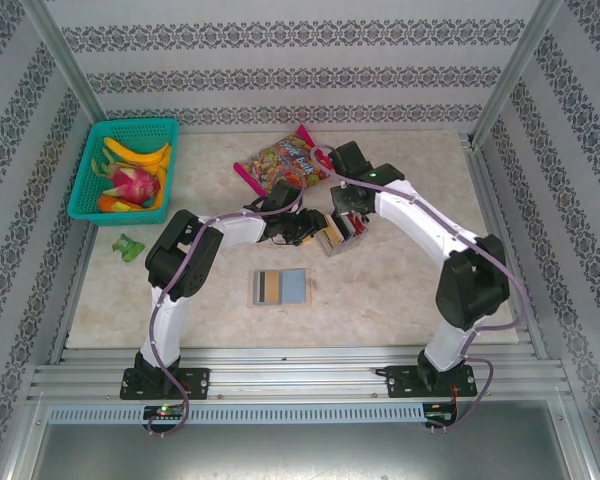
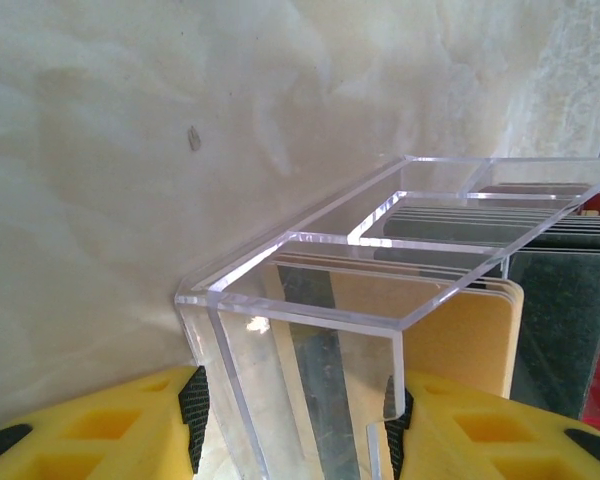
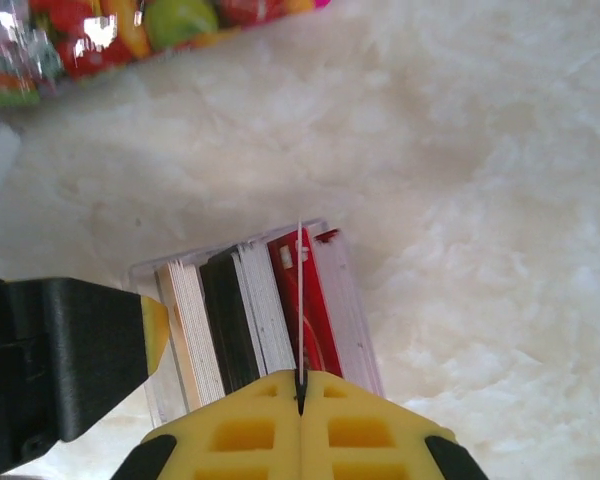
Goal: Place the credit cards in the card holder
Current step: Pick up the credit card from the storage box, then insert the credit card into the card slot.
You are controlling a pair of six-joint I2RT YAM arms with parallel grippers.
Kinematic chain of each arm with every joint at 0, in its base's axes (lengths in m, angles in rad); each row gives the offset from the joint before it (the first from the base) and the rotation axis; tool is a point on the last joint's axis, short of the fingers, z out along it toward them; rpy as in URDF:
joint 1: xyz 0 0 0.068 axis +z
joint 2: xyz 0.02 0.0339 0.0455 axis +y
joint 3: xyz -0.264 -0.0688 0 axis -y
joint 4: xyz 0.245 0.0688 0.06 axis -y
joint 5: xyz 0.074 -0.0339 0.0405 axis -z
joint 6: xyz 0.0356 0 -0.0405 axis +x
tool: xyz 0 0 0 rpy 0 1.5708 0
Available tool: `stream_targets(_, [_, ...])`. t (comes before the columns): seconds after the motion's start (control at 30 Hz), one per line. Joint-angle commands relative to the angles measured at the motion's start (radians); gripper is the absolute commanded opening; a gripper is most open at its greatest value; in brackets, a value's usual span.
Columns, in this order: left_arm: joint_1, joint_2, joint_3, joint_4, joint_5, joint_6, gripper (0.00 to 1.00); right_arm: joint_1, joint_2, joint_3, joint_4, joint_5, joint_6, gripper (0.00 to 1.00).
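Clear rack (image 2: 242, 345) in left tool (image 2: 295, 425), base cut off, right tool (image 3: 300, 398) pinching edge-on card (image 3: 300, 300)

Credit cards (image 3: 242, 322) upright in rack (image 2: 310, 300); card holder (image 1: 280, 287) flat

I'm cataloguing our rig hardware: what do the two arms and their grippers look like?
The left arm and right arm have white links, black joint housings and a thin purple cable each. The left gripper and right gripper have yellow moulded fingers with square recesses and black pads.
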Motion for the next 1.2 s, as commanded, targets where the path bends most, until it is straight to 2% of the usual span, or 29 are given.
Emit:
stream_targets(0.0, [-0.011,-0.05,0.021,-0.047,-0.022,0.031,0.52,0.0,-0.091,-0.029,-0.011,0.076,0.104,0.0])
stream_targets(0.27, [-0.011,-0.171,-0.049,-0.042,-0.084,0.048,0.52,0.086,-0.181,-0.107,0.024,0.079,0.31,0.0])
stream_targets(0.33, [-0.011,-0.228,-0.096,-0.034,-0.106,0.062,0.52,0.096,-0.227,-0.163,0.088,0.007,0.354,0.0])
stream_targets(0.47, [0.008,-0.369,-0.25,0.041,-0.111,0.059,0.54,0.082,-0.349,-0.351,0.315,-0.244,0.401,0.0])
stream_targets(0.57, [0.039,-0.49,-0.393,0.14,-0.06,0.047,0.58,0.072,-0.416,-0.48,0.466,-0.398,0.456,0.0])
stream_targets(0.73, [0.092,-0.622,-0.576,0.296,0.113,0.003,0.62,0.054,-0.429,-0.636,0.741,-0.663,0.613,0.0])
stream_targets(0.83, [0.107,-0.675,-0.649,0.385,0.165,-0.042,0.64,0.053,-0.41,-0.713,0.899,-0.725,0.717,0.0])
stream_targets(1.0, [0.117,-0.688,-0.68,0.451,0.221,-0.082,0.64,0.056,-0.365,-0.744,1.031,-0.774,0.825,0.0])
stream_targets(1.07, [0.123,-0.68,-0.689,0.498,0.232,-0.111,0.62,0.056,-0.349,-0.738,1.038,-0.79,0.841,0.0])
stream_targets(1.17, [0.142,-0.659,-0.691,0.574,0.267,-0.161,0.52,0.05,-0.329,-0.727,1.038,-0.817,0.852,0.0])
